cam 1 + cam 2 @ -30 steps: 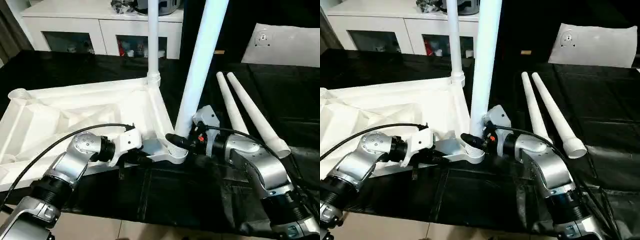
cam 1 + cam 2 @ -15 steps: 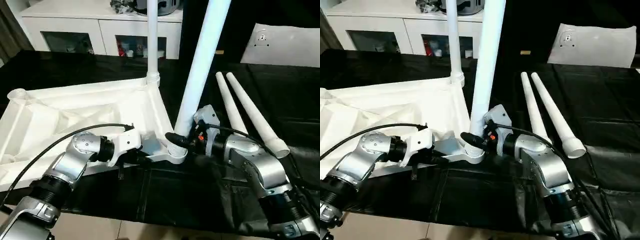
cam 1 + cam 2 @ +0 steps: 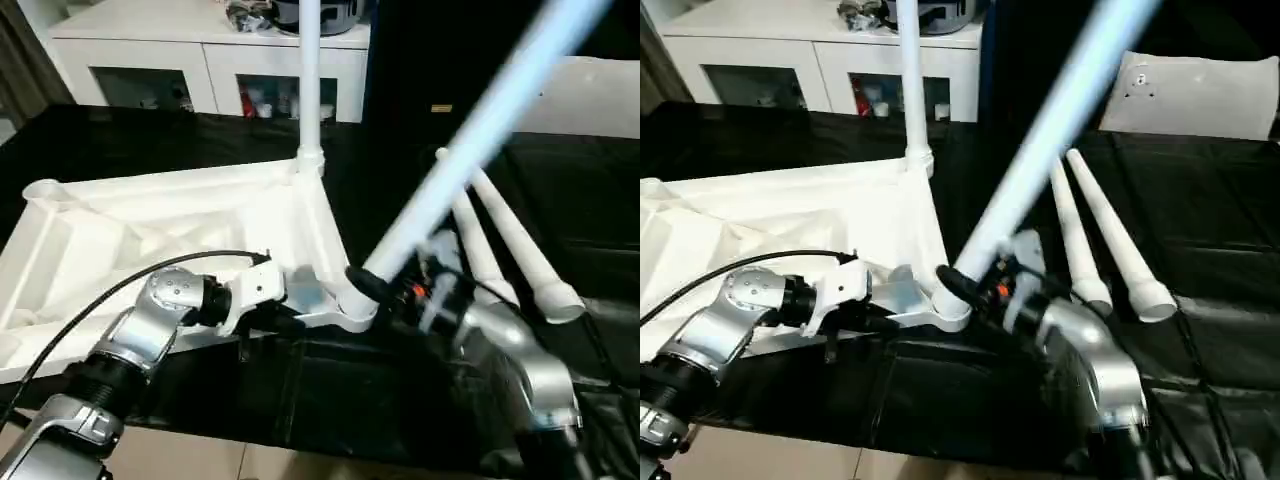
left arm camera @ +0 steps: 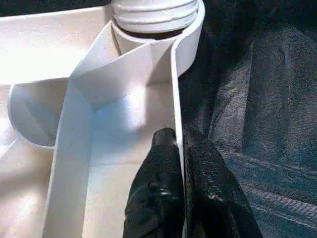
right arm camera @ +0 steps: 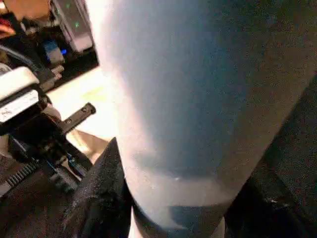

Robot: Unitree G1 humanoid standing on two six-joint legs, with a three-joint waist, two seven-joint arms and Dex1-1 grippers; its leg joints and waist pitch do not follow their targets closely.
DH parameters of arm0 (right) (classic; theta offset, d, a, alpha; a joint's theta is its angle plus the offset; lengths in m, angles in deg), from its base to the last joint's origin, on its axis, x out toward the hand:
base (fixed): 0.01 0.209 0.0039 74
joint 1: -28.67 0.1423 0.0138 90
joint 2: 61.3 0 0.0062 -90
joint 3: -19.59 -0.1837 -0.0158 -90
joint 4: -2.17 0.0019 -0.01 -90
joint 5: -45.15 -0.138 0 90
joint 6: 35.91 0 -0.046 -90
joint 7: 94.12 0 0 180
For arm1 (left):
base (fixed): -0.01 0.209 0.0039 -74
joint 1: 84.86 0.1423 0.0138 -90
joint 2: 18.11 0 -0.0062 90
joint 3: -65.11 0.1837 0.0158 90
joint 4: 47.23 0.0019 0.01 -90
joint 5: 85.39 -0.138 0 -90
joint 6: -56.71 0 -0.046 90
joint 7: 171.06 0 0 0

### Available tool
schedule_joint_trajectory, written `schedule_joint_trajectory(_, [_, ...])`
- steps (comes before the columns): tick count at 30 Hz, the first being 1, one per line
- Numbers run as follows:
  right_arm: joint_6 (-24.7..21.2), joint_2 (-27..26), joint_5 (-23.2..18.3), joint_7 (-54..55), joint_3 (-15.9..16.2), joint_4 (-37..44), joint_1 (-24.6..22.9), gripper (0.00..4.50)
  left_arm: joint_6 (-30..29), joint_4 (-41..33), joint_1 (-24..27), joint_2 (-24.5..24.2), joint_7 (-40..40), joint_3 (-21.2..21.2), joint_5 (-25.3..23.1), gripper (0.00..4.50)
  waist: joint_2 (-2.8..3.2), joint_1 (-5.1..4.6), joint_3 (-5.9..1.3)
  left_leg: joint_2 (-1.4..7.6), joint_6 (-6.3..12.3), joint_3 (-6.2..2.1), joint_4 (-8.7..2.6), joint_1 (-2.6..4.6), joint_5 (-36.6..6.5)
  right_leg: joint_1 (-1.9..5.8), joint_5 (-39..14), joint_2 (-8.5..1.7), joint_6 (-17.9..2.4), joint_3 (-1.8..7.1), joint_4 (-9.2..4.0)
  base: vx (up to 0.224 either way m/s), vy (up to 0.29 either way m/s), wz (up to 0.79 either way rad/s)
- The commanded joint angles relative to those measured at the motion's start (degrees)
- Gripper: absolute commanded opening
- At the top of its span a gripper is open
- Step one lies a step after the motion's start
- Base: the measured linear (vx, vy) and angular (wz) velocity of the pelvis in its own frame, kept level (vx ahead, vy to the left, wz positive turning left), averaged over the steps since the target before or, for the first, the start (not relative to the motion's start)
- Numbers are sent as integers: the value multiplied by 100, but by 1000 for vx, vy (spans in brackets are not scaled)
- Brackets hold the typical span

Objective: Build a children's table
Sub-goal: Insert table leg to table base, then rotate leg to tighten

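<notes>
— While the upturned table top (image 3: 180, 225) lies ribs-up on the black cloth (image 3: 560, 190), where does the left gripper (image 4: 179, 148) sit?

— It sits at the near edge of the top, close to the near right corner socket (image 3: 350, 300). The left wrist view shows its two black fingers (image 4: 158, 183) pressed together on the thin white side wall of the top, one finger inside the wall and one outside, so the jaws are clamped on that rim.

— And the right gripper (image 3: 372, 288)?

— It is at the same corner, from the other side. Its black fingers stand on either side of the thick lower end of a white leg (image 3: 470, 150), and the right wrist view shows the leg's round shaft between them; the jaws are closed around the leg. The leg's foot is at the corner socket, and the shaft leans steeply away to the robot's right, its upper part blurred.

— Where are the other legs?

— One leg (image 3: 309, 80) stands upright in the far corner socket of the top. Two loose legs (image 3: 520, 250) lie side by side on the cloth to the right of the top, touching or nearly so, wide ends toward the robot.

— Anything behind?

— A white cabinet with glass doors (image 3: 210, 60) stands beyond the table.
</notes>
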Motion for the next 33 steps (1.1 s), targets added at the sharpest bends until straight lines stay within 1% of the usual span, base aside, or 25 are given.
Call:
schedule_joint_trajectory(1, [-136,203,408,47,228,-240,-482,190,185,-52,-78,-30,35,-94,40,0,-15,-26,-257,353,181,-58,-457,-137,-483,343,-1322,-485,-1160,333,-458,0,0,0])
schedule_joint_trajectory(2, [-136,203,408,47,228,-240,-482,190,185,-52,-78,-30,35,-94,40,0,1,3,-258,351,189,-55,-453,-131,-454,338,-1327,-495,-1135,338,-459,0,0,0])
schedule_joint_trajectory(3, [-44,269,526,29,339,-134,-534,190,190,-59,-75,-31,40,-90,34,0,-8,7,-259,349,199,-57,-460,-136,-453,342,-1354,-494,-1129,335,-454,0,0,0])
schedule_joint_trajectory(5, [157,435,829,-7,615,-12,-560,190,205,-65,-72,-36,46,-78,16,0,-5,30,-257,346,181,-53,-456,-138,-404,337,-1402,-492,-1060,328,-461,0,0,0])
schedule_joint_trajectory(6, [255,509,961,-30,729,19,-559,190,209,-70,-73,-35,48,-73,5,0,-37,28,-255,346,191,-53,-457,-144,-370,343,-1400,-490,-1026,334,-448,0,0,0])
schedule_joint_trajectory(8, [482,656,1278,-118,992,-38,-467,190,269,-53,-71,-41,57,-50,-66,0,-29,19,-249,339,183,-48,-461,-137,-438,330,-1566,-487,-964,328,-473,0,0,0])
schedule_joint_trajectory(9, [512,713,1367,-196,1113,-90,-391,190,308,-48,-68,-47,68,-31,-110,0,-75,22,-245,342,208,-53,-468,-145,-443,335,-1667,-495,-936,332,-466,0,0,0])
schedule_joint_trajectory(11, [507,740,1396,-248,1180,-122,-349,190,326,-47,-65,-49,71,-24,-126,0,-57,9,-233,348,222,-51,-474,-136,-565,311,-1870,-492,-891,332,-495,0,0,0])
schedule_joint_trajectory(12, [489,772,1422,-317,1257,-163,-302,190,334,-51,-60,-48,71,-21,-133,0,-84,6,-229,355,239,-59,-484,-141,-571,315,-1899,-495,-871,333,-492,0,0,0])
schedule_joint_trajectory(13, [477,810,1448,-407,1341,-210,-254,190,337,-73,-52,-48,65,-16,-134,0,-121,-7,-207,363,259,-53,-490,-139,-599,292,-1878,-486,-886,336,-495,0,0,0])
schedule_joint_trajectory(15, [487,848,1476,-498,1431,-272,-204,190,350,-89,-44,-50,52,-5,-135,0,-92,-11,-207,366,264,-52,-491,-129,-656,287,-1881,-496,-927,340,-497,0,0,0])
schedule_joint_trajectory(16, [510,869,1470,-602,1507,-335,-163,190,413,-87,-54,-65,9,26,-152,0,-125,-16,-188,365,276,-48,-496,-139,-668,283,-1887,-496,-923,340,-507,0,0,0])
schedule_joint_trajectory(18, [547,869,1423,-730,1552,-390,-147,190,505,-78,-74,-67,-81,60,-146,0,-141,-21,-167,373,291,-53,-509,-140,-736,276,-1929,-496,-907,345,-508,0,0,0])
schedule_joint_trajectory(19, [547,869,1423,-730,1552,-390,-147,190,505,-78,-74,-67,-81,60,-146,0,-135,-19,-170,373,292,-56,-509,-135,-744,275,-1938,-499,-910,346,-508,0,0,0])
schedule_joint_trajectory(20, [618,848,1368,-889,1575,-456,-134,190,645,-17,-152,-44,-240,110,-127,0,-145,-23,-137,373,298,-54,-520,-148,-752,265,-1947,-500,-900,349,-515,0,0,0])
schedule_joint_trajectory(21, [653,835,1321,-1015,1602,-491,-119,190,711,39,-234,-15,-349,148,-119,0,-139,-27,-134,367,316,-56,-521,-142,-820,264,-2028,-502,-894,350,-526,0,0,0])
schedule_joint_trajectory(23, [676,829,1291,-1095,1621,-510,-110,190,749,73,-288,4,-418,173,-115,0,-148,-30,-132,372,330,-58,-524,-136,-839,261,-2047,-504,-896,352,-527,0,0,0])
schedule_joint_trajectory(24, [717,829,1254,-1288,1706,-548,-52,190,853,174,-444,70,-598,233,-98,0,-134,-30,-118,372,341,-58,-537,-129,-871,253,-2085,-498,-890,349,-549,0,0,0])
schedule_joint_trajectory(25, [737,833,1241,-1361,1745,-560,-27,190,892,219,-505,95,-646,260,-103,0,-123,-28,-127,390,316,-70,-540,-129,-845,263,-1951,-512,-936,349,-521,0,0,0])
schedule_joint_trajectory(26, [747,835,1230,-1412,1771,-562,-12,190,914,256,-552,114,-669,281,-115,0,-121,-31,-125,392,315,-68,-542,-122,-836,255,-1873,-506,-965,348,-525,0,0,0])
schedule_joint_trajectory(28, [737,830,1181,-1577,1863,-500,18,190,1002,478,-775,207,-680,345,-209,0,-135,-30,-121,394,319,-57,-541,-101,-800,255,-1581,-495,-1061,344,-511,0,0,0])
schedule_joint_trajectory(29, [726,826,1163,-1629,1889,-472,25,190,1028,571,-855,238,-667,356,-247,0,-109,-18,-129,405,309,-67,-544,-96,-748,266,-1451,-511,-1107,342,-488,0,0,0])
schedule_joint_trajectory(30, [748,823,1177,-1662,1917,-461,28,190,1062,658,-917,253,-642,361,-294,0,-110,-13,-136,420,332,-66,-536,-100,-542,289,-983,-520,-1252,330,-448,0,0,0])
schedule_joint_trajectory(32, [781,818,1202,-1693,1940,-460,31,190,1115,798,-1011,263,-618,370,-367,0,-134,-25,-136,408,370,-59,-524,-115,-424,311,-695,-519,-1346,321,-435,0,0,0])
schedule_joint_trajectory(33, [790,805,1212,-1698,1931,-470,28,190,1144,872,-1046,257,-614,359,-394,0,-131,-26,-130,416,382,-57,-532,-107,-441,314,-678,-525,-1382,315,-439,0,0,0])
